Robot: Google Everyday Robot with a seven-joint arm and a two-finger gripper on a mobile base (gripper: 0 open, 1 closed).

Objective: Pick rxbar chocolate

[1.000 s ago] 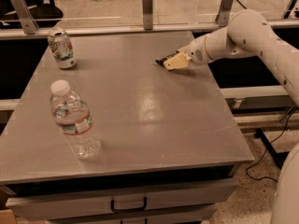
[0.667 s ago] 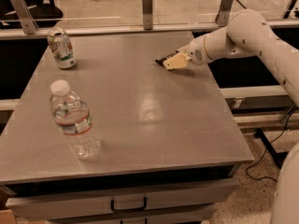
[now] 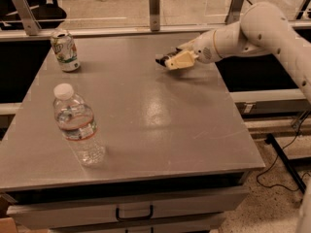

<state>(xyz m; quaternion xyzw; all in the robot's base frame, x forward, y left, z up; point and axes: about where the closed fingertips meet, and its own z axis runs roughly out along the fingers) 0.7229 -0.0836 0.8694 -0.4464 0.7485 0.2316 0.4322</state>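
Observation:
The rxbar chocolate (image 3: 161, 59) shows only as a small dark sliver at the tip of my gripper, at the far right of the grey table (image 3: 146, 120). My gripper (image 3: 171, 61), with cream fingers, reaches in from the right on the white arm (image 3: 252, 30). It is low over the tabletop and looks shut on the bar. Most of the bar is hidden by the fingers.
A clear water bottle (image 3: 77, 127) with a white cap stands at the front left. A green and white drink can (image 3: 65, 50) stands at the far left corner. Metal posts (image 3: 154, 8) and a rail run behind the table. A drawer (image 3: 133, 211) is under the front edge.

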